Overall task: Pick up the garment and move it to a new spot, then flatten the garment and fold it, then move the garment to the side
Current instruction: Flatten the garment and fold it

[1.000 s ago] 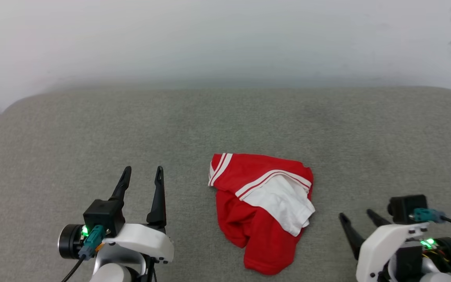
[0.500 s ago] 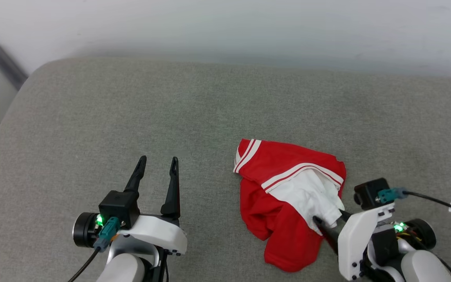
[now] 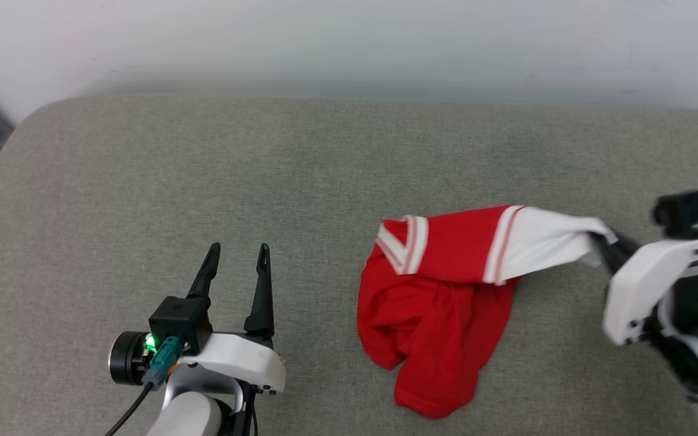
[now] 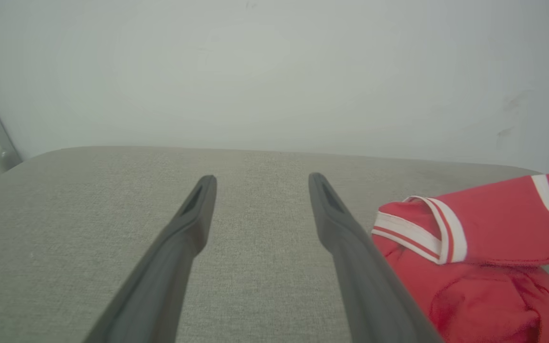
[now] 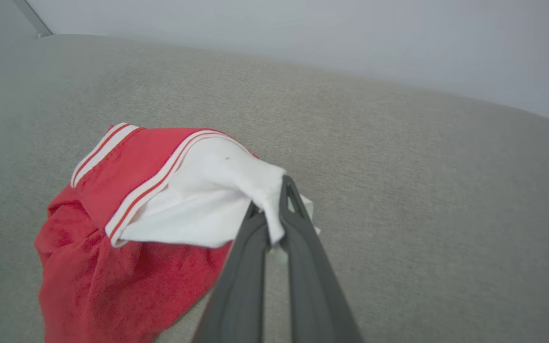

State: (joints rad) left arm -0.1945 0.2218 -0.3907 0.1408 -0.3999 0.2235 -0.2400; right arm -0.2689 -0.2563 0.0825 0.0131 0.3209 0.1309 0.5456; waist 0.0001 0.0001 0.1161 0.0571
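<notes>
We hold the garment (image 3: 440,303) by one white sleeve (image 3: 546,242). The right gripper (image 5: 274,200) is closed on the sleeve's end, with the cloth pinched between its two dark fingers (image 5: 305,267) near their tips. In the head view the sleeve is drawn out toward the right, running from the red-and-white striped trim (image 3: 502,245) to the gripper, with a shadow beneath it on the cushion (image 3: 203,169). The rest of the garment is a crumpled red mass. It lies on the grey cushion, right of centre and toward the near side in the head view. A second striped band (image 3: 406,239) is folded over at the upper left of that mass. The left gripper (image 3: 239,248) is open, its fingers spread apart and pointing away from the robot. It sits to the left of the garment and apart from it. In the left wrist view, bare cushion shows between the fingers, and the garment shows past the right-hand finger. The left gripper does not touch the cushion. A pale wall (image 3: 349,42) rises behind the cushion's far edge.
</notes>
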